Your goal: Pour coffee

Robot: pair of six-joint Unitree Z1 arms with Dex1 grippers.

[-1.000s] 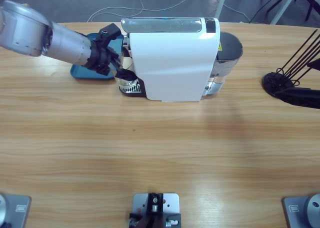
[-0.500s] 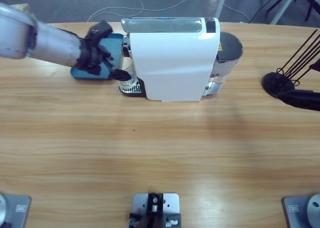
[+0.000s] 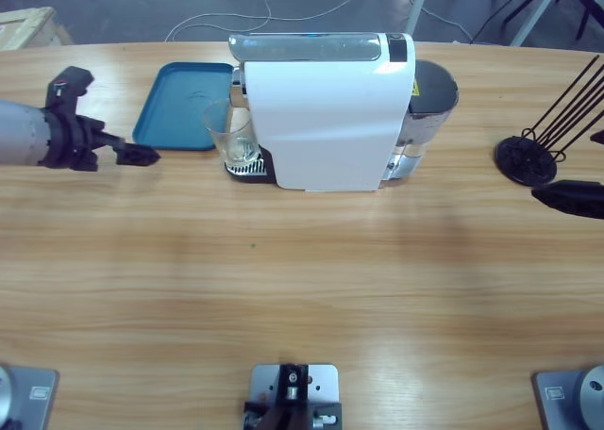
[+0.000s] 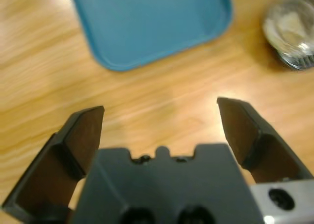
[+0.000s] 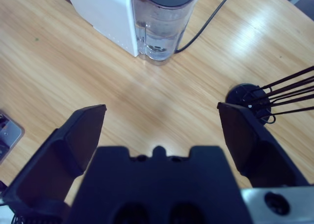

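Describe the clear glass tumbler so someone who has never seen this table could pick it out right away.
Find the big white boxy coffee machine at the back middle of the long wooden table. The clear glass tumbler stands upright at its spout end, beside the flat teal tray. It is the only see-through cup there, and no gripper touches it.

Wooden table (image 3: 302, 279) beneath me, bearing blue tray (image 3: 179, 119), white coffee machine (image 3: 326, 109), black wire rack (image 3: 533, 157)
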